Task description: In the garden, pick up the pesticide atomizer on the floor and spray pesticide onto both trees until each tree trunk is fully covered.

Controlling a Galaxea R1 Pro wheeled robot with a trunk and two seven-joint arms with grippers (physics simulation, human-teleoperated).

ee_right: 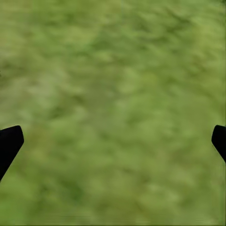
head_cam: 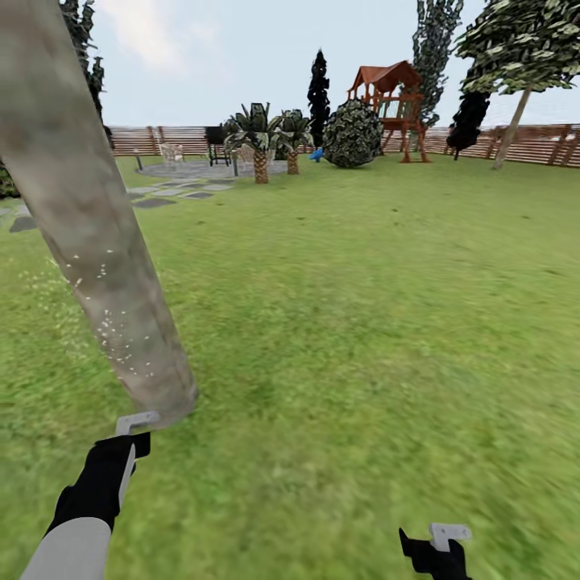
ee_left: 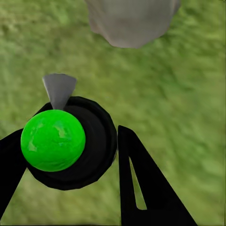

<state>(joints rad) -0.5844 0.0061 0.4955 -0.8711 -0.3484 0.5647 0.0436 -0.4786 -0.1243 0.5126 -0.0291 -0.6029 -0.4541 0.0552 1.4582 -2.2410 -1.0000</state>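
Now we grip atomizer [ee_left: 56,141] in left gripper [head_cam: 129,439], nozzle toward tree trunk [head_cam: 97,242] base so spray lands; white specks on bark. Right gripper [ee_right: 113,141] spread, unladen over lawn [head_cam: 362,322].

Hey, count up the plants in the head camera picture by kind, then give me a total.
Thick mottled grey-brown leaning tree trunk close by: 1
Thin-trunked leafy tree by the slatted fence: 1
Short scaly-trunked palms: 2
Round dark leafy bush: 1
Tall narrow evergreens: 4
Low bush at the left edge: 1
Total: 10
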